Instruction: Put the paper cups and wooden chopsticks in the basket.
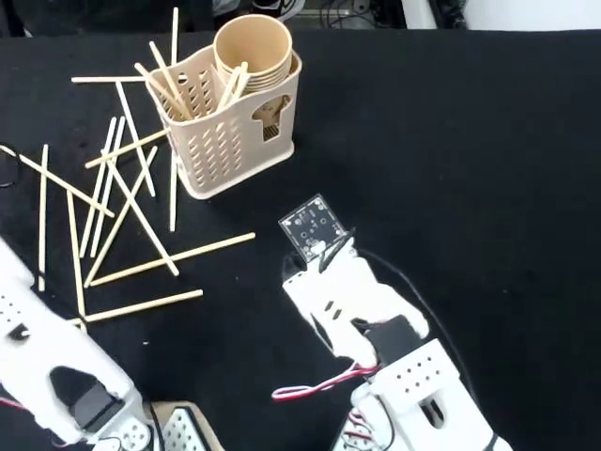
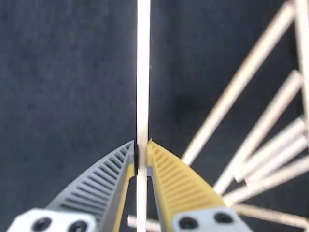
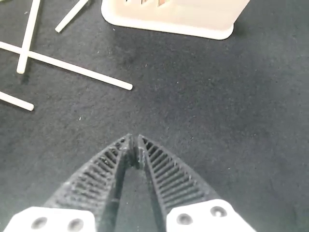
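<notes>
A beige perforated basket (image 1: 230, 141) stands at the back of the black table, and the right wrist view shows its base (image 3: 174, 19). It holds stacked paper cups (image 1: 254, 47) and several wooden chopsticks (image 1: 169, 85). More chopsticks (image 1: 122, 207) lie scattered to its left. My left gripper (image 2: 141, 147) is shut on one chopstick (image 2: 143, 72), which runs straight out ahead, with other loose sticks (image 2: 260, 130) fanned beside it. The left arm (image 1: 47, 357) is at the near left corner. My right gripper (image 3: 133, 145) is shut with nothing in it, low over bare cloth in front of the basket. A loose chopstick (image 3: 67, 67) lies ahead of it.
The right arm (image 1: 357, 301) reaches up from the near edge at centre, with red and white wires (image 1: 319, 383) beside it. A beige ribbed object (image 1: 183, 427) sits at the near edge. The black cloth (image 1: 470, 169) to the right of the basket is open room.
</notes>
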{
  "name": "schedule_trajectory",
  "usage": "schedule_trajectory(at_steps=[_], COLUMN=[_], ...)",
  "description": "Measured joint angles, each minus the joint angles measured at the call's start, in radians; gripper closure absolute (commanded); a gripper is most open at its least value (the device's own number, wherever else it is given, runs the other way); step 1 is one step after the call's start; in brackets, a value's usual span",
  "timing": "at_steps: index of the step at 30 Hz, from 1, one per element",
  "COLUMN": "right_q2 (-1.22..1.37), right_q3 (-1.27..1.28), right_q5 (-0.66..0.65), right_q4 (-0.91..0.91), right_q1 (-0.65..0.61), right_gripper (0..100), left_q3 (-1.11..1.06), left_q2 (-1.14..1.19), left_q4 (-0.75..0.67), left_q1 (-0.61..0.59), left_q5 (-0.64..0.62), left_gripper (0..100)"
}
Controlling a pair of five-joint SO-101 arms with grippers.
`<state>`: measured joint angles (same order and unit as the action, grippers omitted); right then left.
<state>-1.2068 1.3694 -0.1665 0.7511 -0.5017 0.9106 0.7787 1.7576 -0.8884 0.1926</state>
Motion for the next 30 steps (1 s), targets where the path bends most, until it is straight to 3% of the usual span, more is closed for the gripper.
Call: schedule_trajectory(at_steps=[5,9,15,20,27,30], right_q2=[0.000,0.000,0.000,0.000,0.000,0.000], right_q3=[0.000,0.000,0.000,0.000,0.000,0.000], right_q5=[0.000,0.000,0.000,0.000,0.000,0.000], right_q4=[0.000,0.000,0.000,0.000,0.000,0.000], right_q1=[0.000,0.000,0.000,0.000,0.000,0.000], right_gripper=[98.3,98.3,98.3,98.3,98.3,98.3], left_q3=[-0.287,-0.483,-0.799,-1.017,-1.240,-1.227], left_q2=[-0.354,-0.635,-1.056,-1.321,-1.326,-1.280], left_q4=[-0.023,-0.140,-0.408,-0.838,-1.588,-1.732], left_q1=[-0.003,0.017,0.203,0.397,0.683,0.755], left_q5=[-0.002,-0.006,-0.103,-0.192,-0.382,-0.483], left_gripper=[97,97,97,97,97,97])
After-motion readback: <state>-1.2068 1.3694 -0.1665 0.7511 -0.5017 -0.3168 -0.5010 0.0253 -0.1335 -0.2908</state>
